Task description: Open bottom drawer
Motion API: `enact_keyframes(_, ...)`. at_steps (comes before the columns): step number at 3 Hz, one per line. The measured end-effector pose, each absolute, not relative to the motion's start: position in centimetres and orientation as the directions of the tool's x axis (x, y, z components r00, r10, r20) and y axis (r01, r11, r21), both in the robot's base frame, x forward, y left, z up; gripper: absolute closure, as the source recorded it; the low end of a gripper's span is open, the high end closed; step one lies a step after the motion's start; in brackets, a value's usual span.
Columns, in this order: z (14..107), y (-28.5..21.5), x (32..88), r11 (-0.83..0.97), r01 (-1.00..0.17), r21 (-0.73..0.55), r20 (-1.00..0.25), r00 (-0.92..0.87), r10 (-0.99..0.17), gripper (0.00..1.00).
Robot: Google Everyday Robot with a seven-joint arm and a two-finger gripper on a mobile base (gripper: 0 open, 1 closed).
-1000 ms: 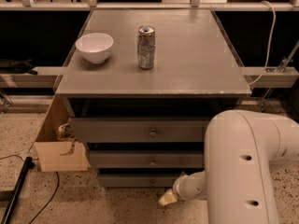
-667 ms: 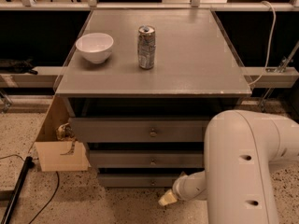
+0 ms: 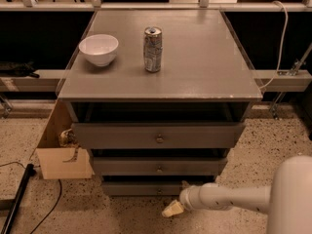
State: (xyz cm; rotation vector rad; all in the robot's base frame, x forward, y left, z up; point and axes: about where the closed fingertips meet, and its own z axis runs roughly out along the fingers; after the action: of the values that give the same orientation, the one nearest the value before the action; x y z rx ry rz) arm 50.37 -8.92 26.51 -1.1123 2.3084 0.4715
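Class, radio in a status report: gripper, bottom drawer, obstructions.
Gripper low, right of and below bottom drawer knob. Knob not gripped. Cardboard box left, off the path.

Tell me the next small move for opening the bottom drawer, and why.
Probably nudge the tool up and left in view toward the knob on the bottom drawer. The tool sits below and right of that knob, near the floor, apparently not yet touching it.

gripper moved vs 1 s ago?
No. The gripper sits at the same spot just below the bottom drawer, right of its centre. Only the big arm link behind it has swung right.
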Motion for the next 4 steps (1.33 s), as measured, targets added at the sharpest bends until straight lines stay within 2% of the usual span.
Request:
enact_keyframes(1,27.0,-8.9,52.1,0.608,-0.779,0.153,-0.692,-0.524,-0.497,0.0)
enact_keyframes(2,28.0,-12.0,52.1,0.637,-0.748,0.185,-0.701,-0.555,-0.448,0.0)
enact_keyframes(4,27.6,-11.0,52.9,0.643,-0.75,0.152,-0.697,-0.543,-0.468,0.0)
